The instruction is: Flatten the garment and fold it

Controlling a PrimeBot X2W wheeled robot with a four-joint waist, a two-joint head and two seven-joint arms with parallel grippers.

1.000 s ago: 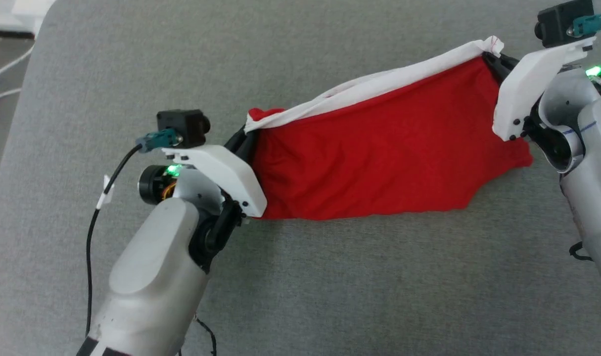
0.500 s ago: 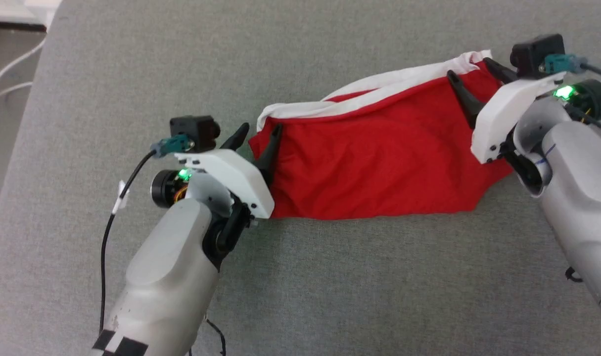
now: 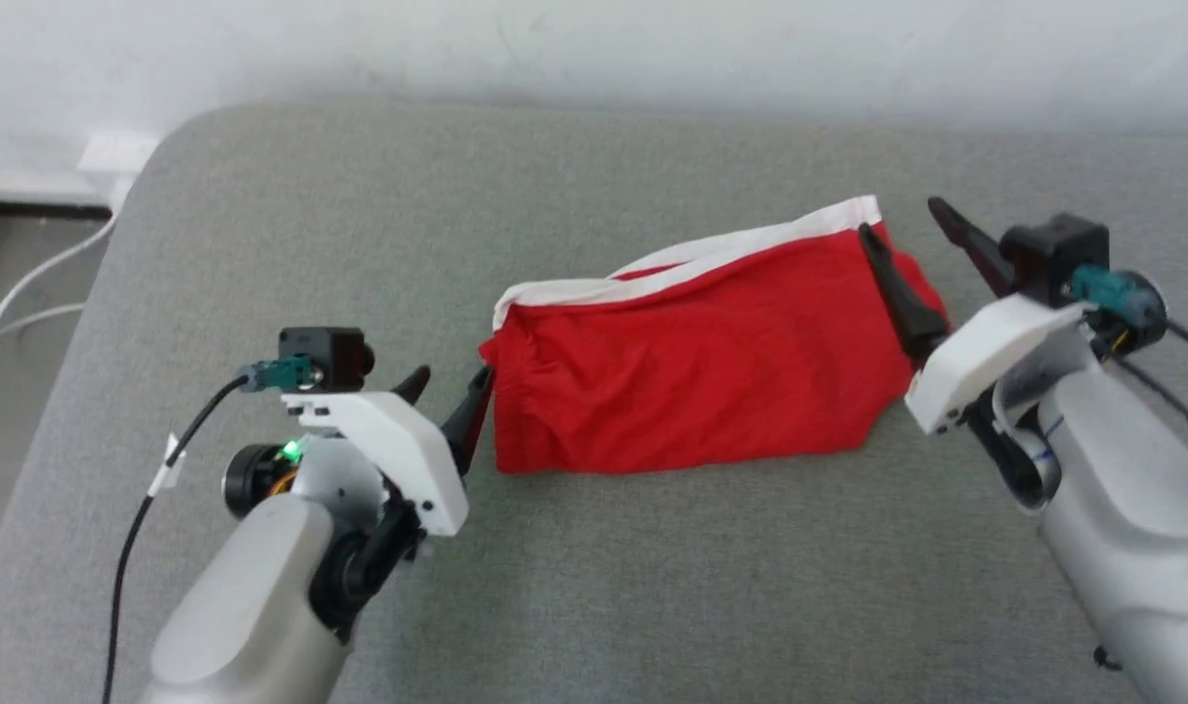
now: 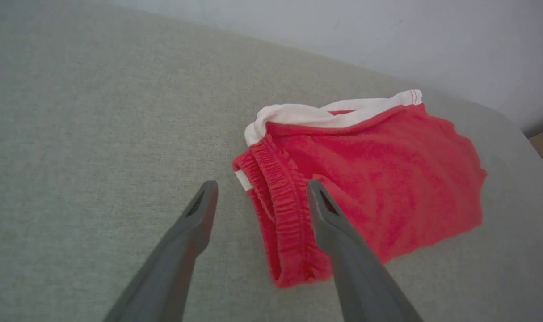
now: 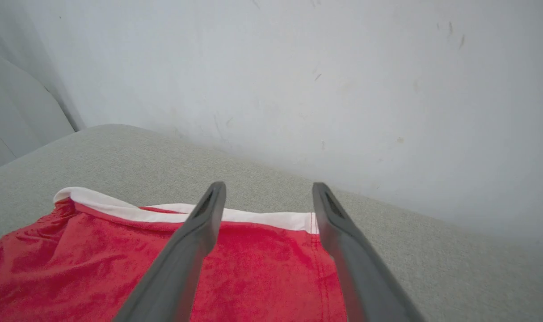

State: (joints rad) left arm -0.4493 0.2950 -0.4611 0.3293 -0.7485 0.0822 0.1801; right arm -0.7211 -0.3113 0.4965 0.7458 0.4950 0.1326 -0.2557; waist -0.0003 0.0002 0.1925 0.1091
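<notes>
**While both pincers stand released: garment loose on pad**

Left gripper [image 3: 452,376] sits near-left, its fingers angled far-right at the left hem of the garment [image 3: 691,362], grasping nothing. Right gripper [image 3: 900,217] is at the right end, spread and empty, one finger over red fabric. Garment lies mid-pad [image 3: 652,587], white band [image 3: 701,256] on its far edge. Its right corner is hidden behind the wrist mount [image 3: 985,352]. Fingertip contact is unclear.

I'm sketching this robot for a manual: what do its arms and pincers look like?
Left pincer and right pincer: two long dark tapering fingers each, white angular mount, black cube camera with teal plug. Forearms pale grey, rounded. Left carries a white-tagged black cable.
</notes>
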